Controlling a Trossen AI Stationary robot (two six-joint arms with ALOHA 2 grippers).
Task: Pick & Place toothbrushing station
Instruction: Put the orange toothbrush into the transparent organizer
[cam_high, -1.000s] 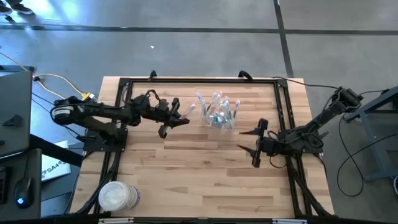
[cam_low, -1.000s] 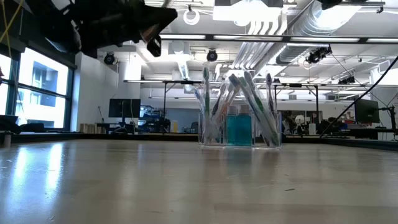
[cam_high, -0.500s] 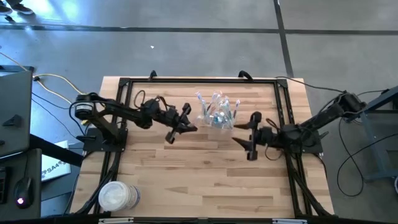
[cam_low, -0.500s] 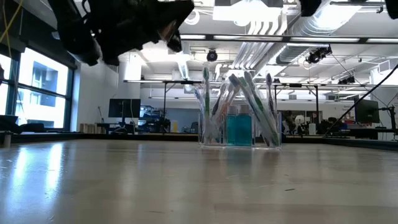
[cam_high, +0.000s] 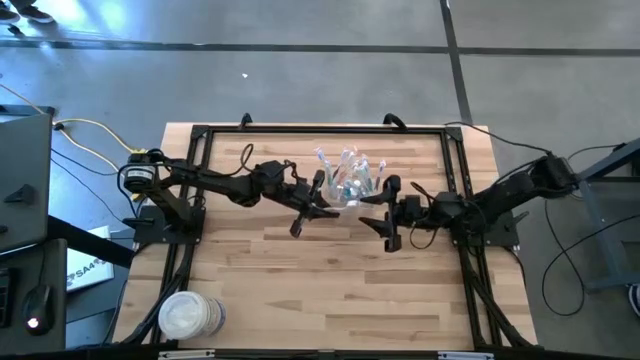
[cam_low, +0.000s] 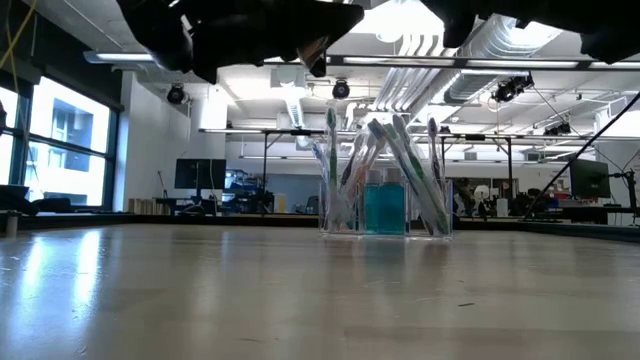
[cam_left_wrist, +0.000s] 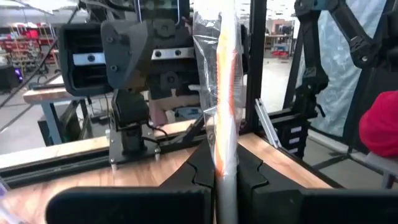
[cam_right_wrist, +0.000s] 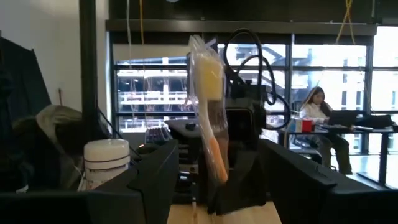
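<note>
At worktop centre toward 12 o'clock, clear cup (cam_high: 349, 187) of toothbrushes (cam_low: 385, 160) stands upright. Left pincer (cam_high: 318, 209) at its 8 o'clock clamps a wrapped orange toothbrush (cam_left_wrist: 225, 106); right pincer (cam_high: 385, 217) at 4 o'clock, wide, holding nothing.

The cup (cam_high: 349, 187) (toothbrushes (cam_low: 385, 170) inside) stands mid-table, between left gripper (cam_high: 318, 207) and right gripper (cam_high: 382, 213).

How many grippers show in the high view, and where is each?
2. The left gripper is just left of the cup, shut on a wrapped toothbrush. The right gripper is just right of the cup, open. None seems hidden.
</note>
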